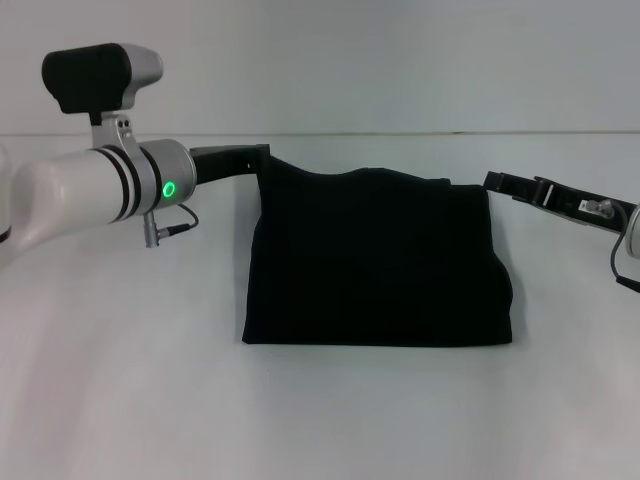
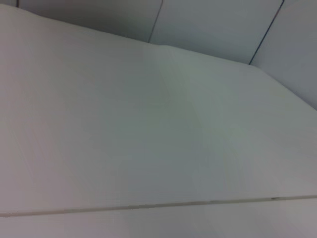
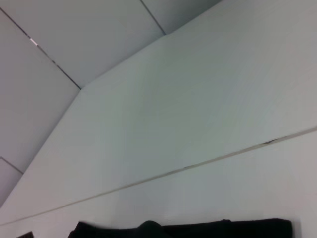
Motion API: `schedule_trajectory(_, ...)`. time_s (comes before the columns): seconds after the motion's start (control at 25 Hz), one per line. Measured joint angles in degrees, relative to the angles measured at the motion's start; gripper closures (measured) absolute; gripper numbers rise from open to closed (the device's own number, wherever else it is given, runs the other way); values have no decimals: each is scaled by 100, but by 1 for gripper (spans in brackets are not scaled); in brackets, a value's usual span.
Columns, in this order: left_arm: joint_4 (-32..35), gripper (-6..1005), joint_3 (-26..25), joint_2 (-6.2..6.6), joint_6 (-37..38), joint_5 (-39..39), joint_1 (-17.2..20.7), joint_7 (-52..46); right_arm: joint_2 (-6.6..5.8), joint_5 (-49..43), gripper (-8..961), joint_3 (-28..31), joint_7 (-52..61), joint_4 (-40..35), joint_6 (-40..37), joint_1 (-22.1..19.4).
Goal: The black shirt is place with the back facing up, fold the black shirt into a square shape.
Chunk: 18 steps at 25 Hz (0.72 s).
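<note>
The black shirt [image 1: 375,260] lies folded into a rough square in the middle of the white table [image 1: 120,390]. Its far left corner is drawn up to a peak at my left gripper [image 1: 260,158], which is shut on that corner. My right gripper [image 1: 494,182] sits at the shirt's far right corner, touching its edge. In the right wrist view only the far edge of the black shirt [image 3: 198,230] shows as a dark strip. The left wrist view shows bare table and wall, with no cloth.
Beyond the shirt, the table's far edge [image 1: 400,135] meets a pale panelled wall [image 3: 74,44]. White tabletop surrounds the shirt on the near side and both flanks. My left arm's white forearm [image 1: 90,185] reaches in from the left.
</note>
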Motion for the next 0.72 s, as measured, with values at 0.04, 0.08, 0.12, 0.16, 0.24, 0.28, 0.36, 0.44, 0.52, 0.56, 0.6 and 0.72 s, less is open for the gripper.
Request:
schedule_trajectory(0.04, -5, 999, -5, 13, -8, 0, -5, -2, 0, 0, 314, 0, -6, 0, -15, 0)
schedule_trajectory(0.08, -5, 999, -13, 19, -11, 0, -6, -3, 0, 1, 314, 0, -10, -2, -29, 0)
schedule_trajectory(0.12, -2, 999, -19, 23, -12, 0, -5, -4, 0, 1, 314, 0, -11, -7, -38, 0)
schedule_trajectory(0.16, 1, 999, -24, 26, -14, 0, -4, -4, -1, 1, 314, 0, -11, -13, -40, 1)
schedule_trajectory(0.24, 6, 993, -31, 36, -56, 0, 11, -2, -1, 2, 314, 0, -12, -28, -44, 3)
schedule_trajectory(0.28, 7, 990, -32, 38, -79, 0, 14, -2, 0, 3, 314, 0, -12, -32, -46, 4)
schedule_trajectory(0.36, 7, 985, -33, 49, -110, 0, 24, 1, -1, 4, 314, 0, -12, -36, -48, 5)
schedule_trajectory(0.44, 7, 979, -33, 57, -115, 0, 33, 2, 0, 6, 314, 0, -12, -38, -48, 7)
schedule_trajectory(0.52, 7, 973, -37, 59, -116, 0, 34, 3, -1, 5, 315, 0, -12, -38, -48, 12)
schedule_trajectory(0.56, 13, 971, -39, 59, -115, 0, 34, 3, 0, 5, 315, 0, -12, -38, -48, 17)
schedule_trajectory(0.6, 29, 968, -42, 61, -106, 0, 34, -2, -2, 1, 315, -2, -12, -38, -52, 23)
schedule_trajectory(0.72, 136, 959, -42, 93, 9, 0, 61, -29, -93, -31, 315, -37, -12, -55, -255, 38)
